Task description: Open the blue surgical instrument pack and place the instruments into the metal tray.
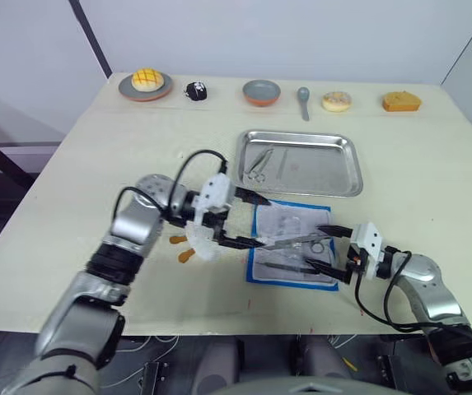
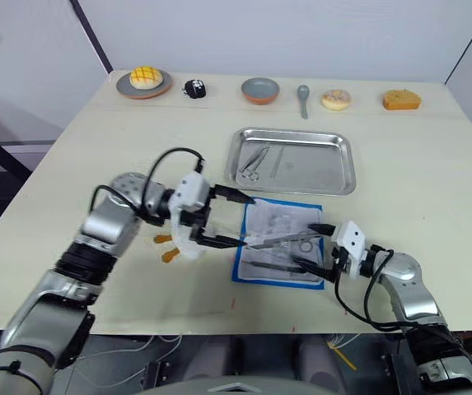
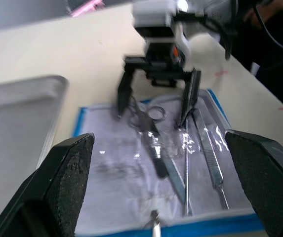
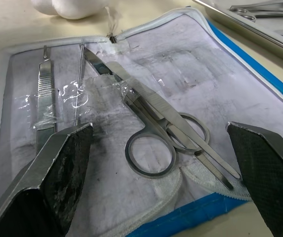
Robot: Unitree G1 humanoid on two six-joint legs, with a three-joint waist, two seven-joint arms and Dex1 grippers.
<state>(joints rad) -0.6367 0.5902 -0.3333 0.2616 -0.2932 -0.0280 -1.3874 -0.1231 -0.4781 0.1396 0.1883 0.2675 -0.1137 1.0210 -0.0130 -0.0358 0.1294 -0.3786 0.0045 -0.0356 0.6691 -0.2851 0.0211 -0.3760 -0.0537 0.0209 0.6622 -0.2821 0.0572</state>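
The blue surgical instrument pack [image 1: 285, 218] lies open on the table, white inside with a blue border. Ring-handled scissors [image 4: 156, 133], tweezers and a flat-handled tool [image 4: 45, 98] lie in it under clear film. My left gripper [image 1: 244, 220] is open at the pack's left edge. From the pack's right end my right gripper [image 1: 329, 249] reaches in, open, its fingers either side of the scissors' rings [image 3: 148, 114]. Behind the pack stands the metal tray [image 1: 326, 164], with two instruments [image 1: 256, 164] in its left part.
A white plush toy with orange parts [image 1: 193, 247] lies under my left gripper. Along the table's far edge stand a plate with a yellow bun [image 1: 145, 82], a small black object [image 1: 196, 90], a grey bowl [image 1: 261, 91], a spoon [image 1: 303, 99], a donut [image 1: 336, 100] and an orange piece [image 1: 402, 101].
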